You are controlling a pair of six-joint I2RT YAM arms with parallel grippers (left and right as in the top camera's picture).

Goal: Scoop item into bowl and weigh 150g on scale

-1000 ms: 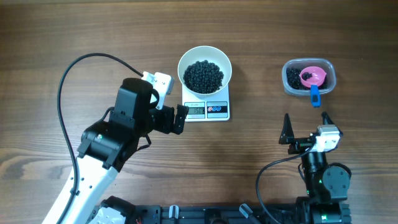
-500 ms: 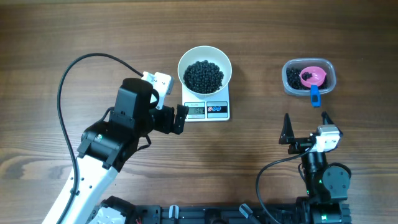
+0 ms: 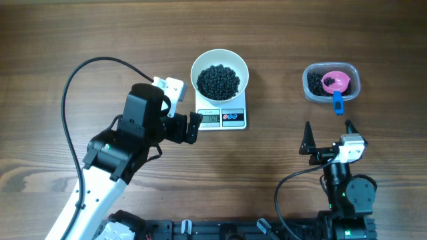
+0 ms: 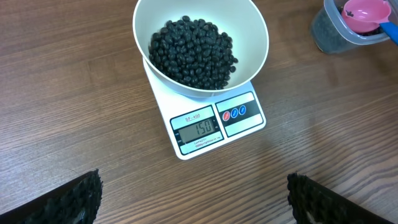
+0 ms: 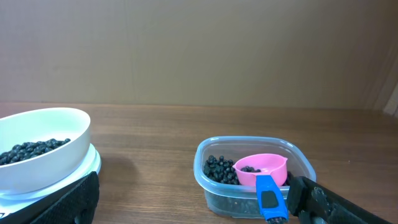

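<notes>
As it gapes, left tool (image 4: pixel 194 196) faces scale (image 4: pixel 211 124).

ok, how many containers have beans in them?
3. The white bowl on the scale; the clear tub off to the scale's right; the pink scoop lying in that tub, holding a few. None seem hidden.

Table (image 3: pixel 67 40) is showing mid-brown w/ darker wood-grain streaks all over. Bowl (image 4: pixel 252 37) is looking plain white, no pattern, and the beans (image 4: pixel 193 53) inside are reading glossy black. Scale (image 4: pixel 163 106) is also coming up white, w/ a grey display (image 4: pixel 197 129) carrying dark digits, plus a red btn (image 4: pixel 226 116) and two blue btns (image 4: pixel 242 111) (all tiny). Tub (image 5: pixel 249 141) is looking clear, and the scoop (image 5: pixel 261 169) in it is glowing pink w/ a blue handle (image 5: pixel 268 198). Left arm (image 3: pixel 127 143) is showing black up top, white lower down.
</notes>
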